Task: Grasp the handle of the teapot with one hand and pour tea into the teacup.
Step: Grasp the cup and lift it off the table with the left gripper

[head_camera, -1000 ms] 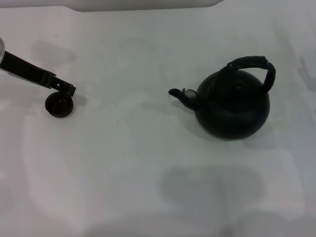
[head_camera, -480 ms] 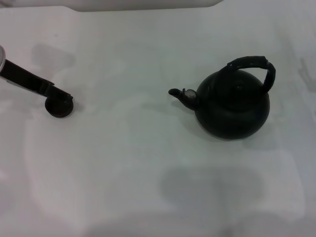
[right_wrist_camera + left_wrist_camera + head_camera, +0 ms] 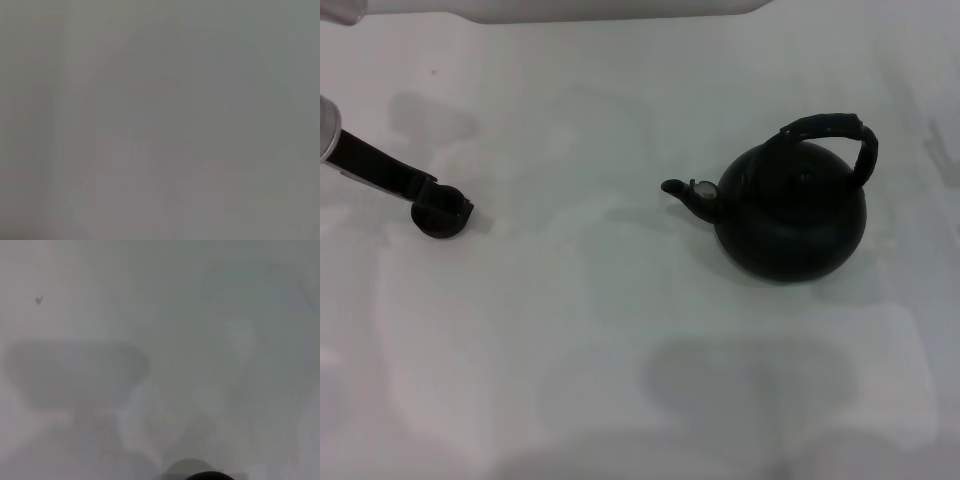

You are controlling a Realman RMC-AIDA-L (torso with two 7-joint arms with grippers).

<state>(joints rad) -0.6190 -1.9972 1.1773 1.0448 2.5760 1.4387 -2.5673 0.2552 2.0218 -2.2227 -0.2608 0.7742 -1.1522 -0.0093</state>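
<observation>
The teacup (image 3: 441, 216) is largely covered by the left hand (image 3: 448, 205); whether it is gripped cannot be told.

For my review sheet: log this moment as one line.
left gripper: at teacup, far left | right arm: out of view | teapot: upright on table, handle ungrasped | pour: not begun

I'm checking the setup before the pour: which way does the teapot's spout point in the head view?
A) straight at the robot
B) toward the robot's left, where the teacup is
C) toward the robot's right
B: the teapot has its spout on its left side, facing the teacup far across the table.
</observation>
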